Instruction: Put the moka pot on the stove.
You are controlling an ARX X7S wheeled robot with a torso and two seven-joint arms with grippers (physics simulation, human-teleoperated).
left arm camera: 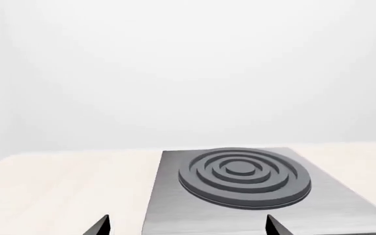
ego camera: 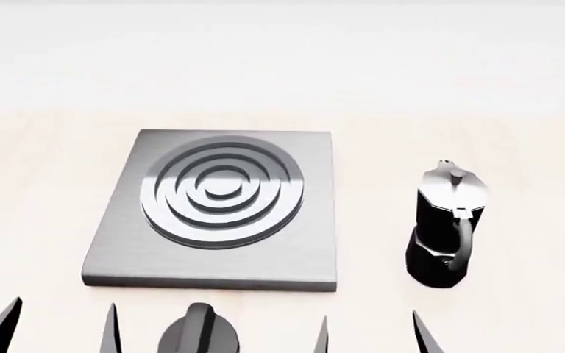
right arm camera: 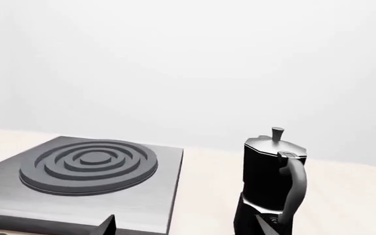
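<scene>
The moka pot [ego camera: 446, 224] stands upright on the counter [ego camera: 538, 147], just beside the right edge of the stove [ego camera: 218, 257] and apart from it, so the task is not yet begun. Its curved handle faces the robot, which suits a grasp from the near side. The stove lies flat on the counter with its raised rings bare, leaving a free seat for the pot. A round black knob [ego camera: 200, 331] sits at the stove's near edge.

The right hand [ego camera: 371, 332] is open and empty, with its fingertips low in the head view and short of the pot; the pot's base lies roughly ahead of it. The left hand [ego camera: 59, 327] is also open and empty, facing the stove's near edge. Only the fingertips show, so the full spread of either hand cannot be judged with confidence.

Next step, as a judgement: advance the right hand to the pot's handle or waist.
</scene>
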